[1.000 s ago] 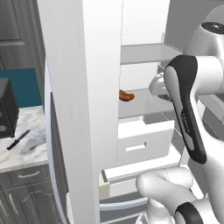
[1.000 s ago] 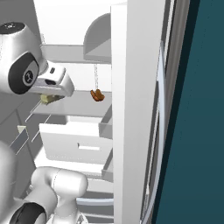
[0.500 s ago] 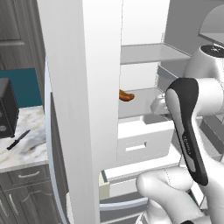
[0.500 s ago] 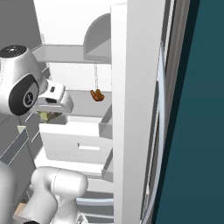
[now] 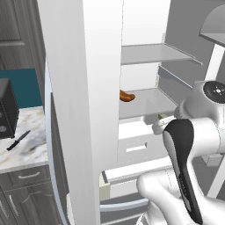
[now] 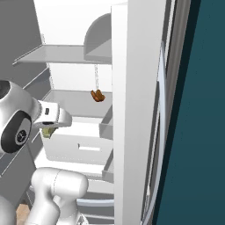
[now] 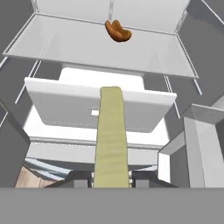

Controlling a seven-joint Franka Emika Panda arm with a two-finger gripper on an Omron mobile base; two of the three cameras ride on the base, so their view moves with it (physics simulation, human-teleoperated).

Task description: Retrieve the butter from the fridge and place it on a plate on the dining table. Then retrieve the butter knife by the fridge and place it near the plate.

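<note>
Narrowly parted jaws clamp butter point(image 7: 111, 140) stick between them.

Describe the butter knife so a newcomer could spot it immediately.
Start at the open fridge and look left to the marbled counter beside it. The butter knife lies there, right of a black appliance. It is the one thin, all-black sliver on the pale stone.

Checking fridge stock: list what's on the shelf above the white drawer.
On that shelf of the fridge lies one orange-brown sausage-like food, near the back. The open door hides the shelf's left part in the left base view.
</note>
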